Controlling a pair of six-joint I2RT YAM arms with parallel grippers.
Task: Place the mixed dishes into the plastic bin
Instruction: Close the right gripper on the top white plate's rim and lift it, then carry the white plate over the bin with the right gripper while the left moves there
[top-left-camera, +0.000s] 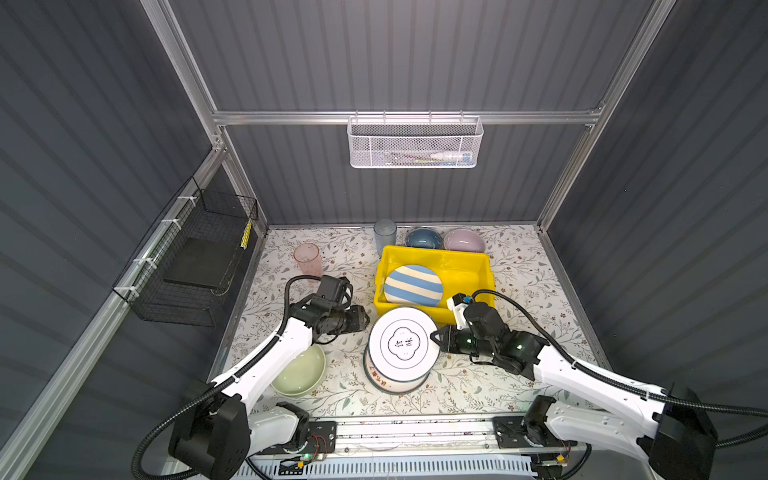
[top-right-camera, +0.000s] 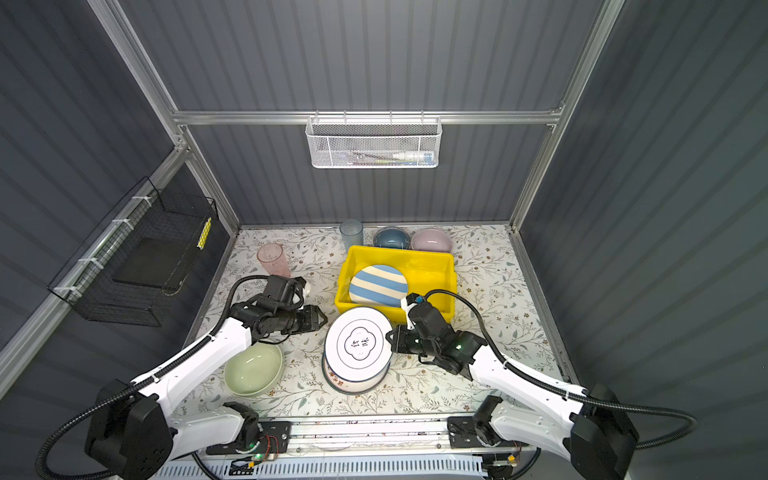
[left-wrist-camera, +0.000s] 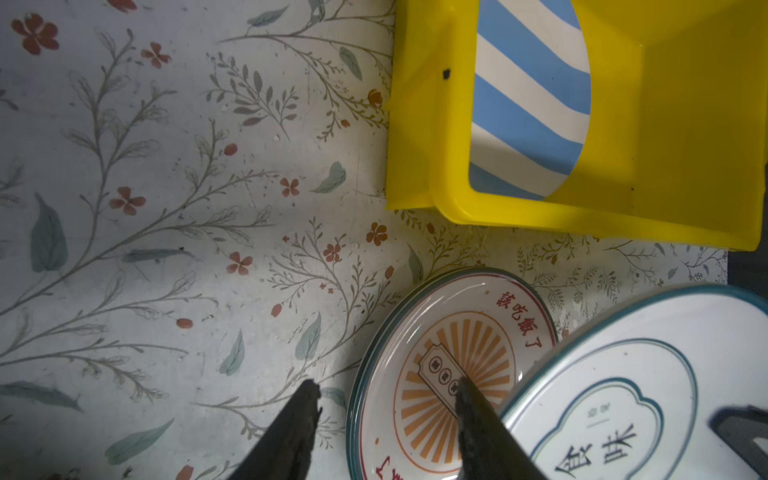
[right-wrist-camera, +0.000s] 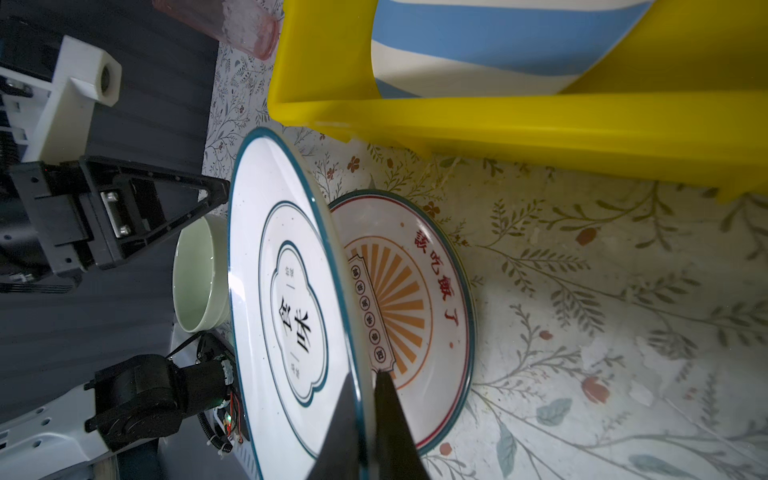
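Yellow bin (top-left-camera: 436, 251): on the flowered table (top-left-camera: 519, 291), middle and toward the back; in both top views.
Striped plate (top-left-camera: 412, 286): blue and white; inside the yellow bin at its left end, lying aslant.
White plate (top-left-camera: 403, 343): dark rim, black characters at its centre. It is outside the bin, just in front of the near wall, raised and tilted above the lettered plate.
Lettered plate (right-wrist-camera: 415, 291): green rim, red characters, orange sunburst. It lies flat on the table and is mostly covered by the white plate in both top views.
Right gripper (top-left-camera: 434, 336): clamped on the right edge of the white plate, one finger on each face.
Left gripper (left-wrist-camera: 386, 384): jaws apart, nothing between them. It is just beside the white plate's left edge; whether it touches cannot be told.
Green bowl (top-left-camera: 299, 372): upright on the table, front left, partly under the left arm.
Blue bowl (top-left-camera: 423, 239): behind the bin, by the back wall.
Lilac bowl (top-left-camera: 463, 241): just beside the blue bowl, on its right.
Blue tumbler (top-left-camera: 385, 237): upright, behind the bin's back left corner.
Pink tumbler (top-left-camera: 307, 259): upright, left of the bin and apart from it.
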